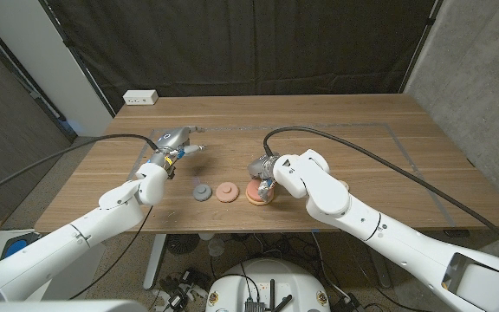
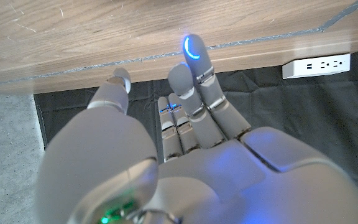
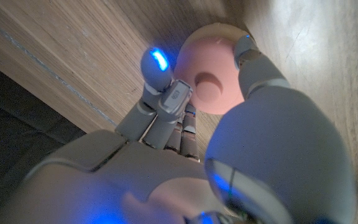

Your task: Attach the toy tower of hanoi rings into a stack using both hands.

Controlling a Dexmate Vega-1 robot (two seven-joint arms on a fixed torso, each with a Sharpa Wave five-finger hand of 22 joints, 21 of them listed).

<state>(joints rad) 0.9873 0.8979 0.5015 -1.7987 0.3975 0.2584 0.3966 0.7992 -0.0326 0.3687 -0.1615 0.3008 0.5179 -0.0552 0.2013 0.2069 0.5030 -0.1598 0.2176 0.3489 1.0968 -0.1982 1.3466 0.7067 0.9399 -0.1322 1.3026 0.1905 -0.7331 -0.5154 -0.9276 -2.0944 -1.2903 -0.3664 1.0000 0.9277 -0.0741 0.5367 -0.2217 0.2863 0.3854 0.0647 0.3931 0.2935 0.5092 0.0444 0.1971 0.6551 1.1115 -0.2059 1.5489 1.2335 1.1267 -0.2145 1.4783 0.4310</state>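
Note:
Three rings lie in a row near the table's front edge: a small grey ring (image 1: 202,191), a pink ring (image 1: 226,191) and a larger peach ring (image 1: 256,198). My right hand (image 1: 264,169) is down over the peach ring (image 3: 207,68). In the right wrist view its thumb (image 3: 252,55) presses one side of a second pink ring and a finger (image 3: 166,93) lies against the other side, with that ring on top of the peach one. My left hand (image 1: 177,141) hovers behind and to the left of the grey ring, fingers (image 2: 191,74) apart and holding nothing.
A white power strip (image 1: 140,98) sits at the table's back left corner. Cables trail from both arms across the table's sides. A thin taped outline (image 1: 388,126) marks the wood. A dark curtain hangs behind the table.

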